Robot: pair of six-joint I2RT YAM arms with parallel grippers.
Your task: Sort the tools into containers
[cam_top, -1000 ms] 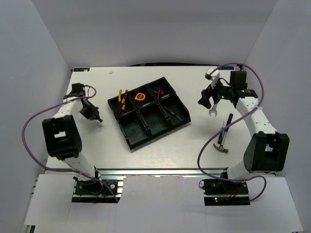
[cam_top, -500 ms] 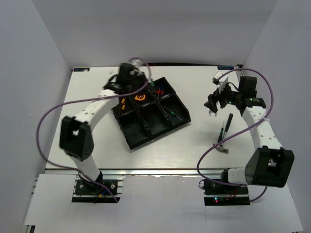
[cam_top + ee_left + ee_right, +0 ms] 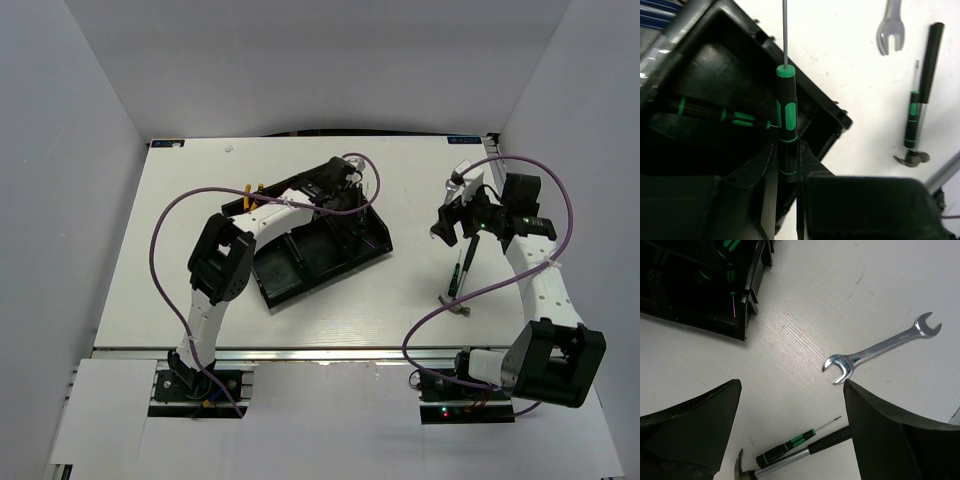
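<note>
Left fingers [image 3: 755, 172] clamp green screwdriver [image 3: 786, 117], lower middle, over tray [image 3: 821, 102], likely for drop-in; right fingers [image 3: 695, 425] spread above wrench [image 3: 875, 352], centre right.

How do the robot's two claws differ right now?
The left gripper is shut on a green-black screwdriver; the right gripper is open and empty. The left one hangs at the black tray's edge; the right one hangs over the table near the wrench. Both have two black fingers.

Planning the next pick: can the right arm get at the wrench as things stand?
Probably yes. The wrench lies flat on the table, nothing on it, and the right gripper hangs above it, jaws open.
</note>
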